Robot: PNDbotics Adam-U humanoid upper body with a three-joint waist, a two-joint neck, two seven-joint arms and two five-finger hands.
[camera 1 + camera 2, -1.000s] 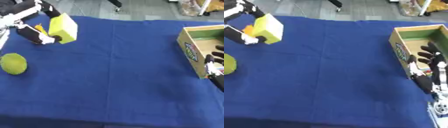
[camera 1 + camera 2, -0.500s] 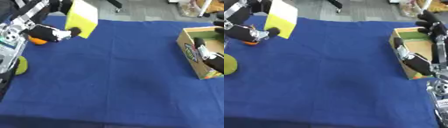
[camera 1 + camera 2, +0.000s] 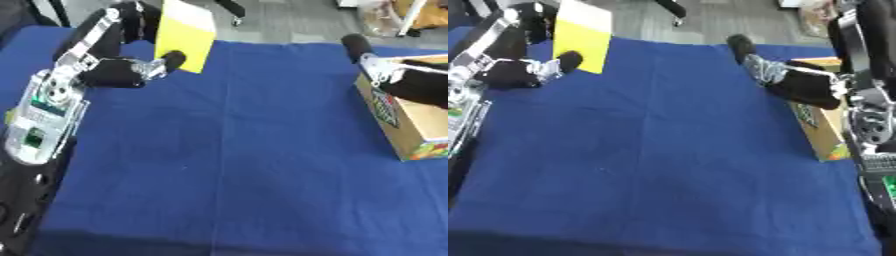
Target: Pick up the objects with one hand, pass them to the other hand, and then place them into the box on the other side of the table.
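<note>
Left eye view: raised left hand (image 3: pixel 118 70) pinches yellow block (image 3: pixel 184 35).

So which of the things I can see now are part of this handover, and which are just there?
Part of the job:
- yellow block, pinched in the left hand
- right hand, reaching in over the cloth
- box at the right edge

Just there:
- blue cloth
- chair base on the floor beyond

Left hand (image 3: pixel 118 70) raised yellow block (image 3: pixel 185 35) (right hand (image 3: pixel 798 85) approaching).
</note>
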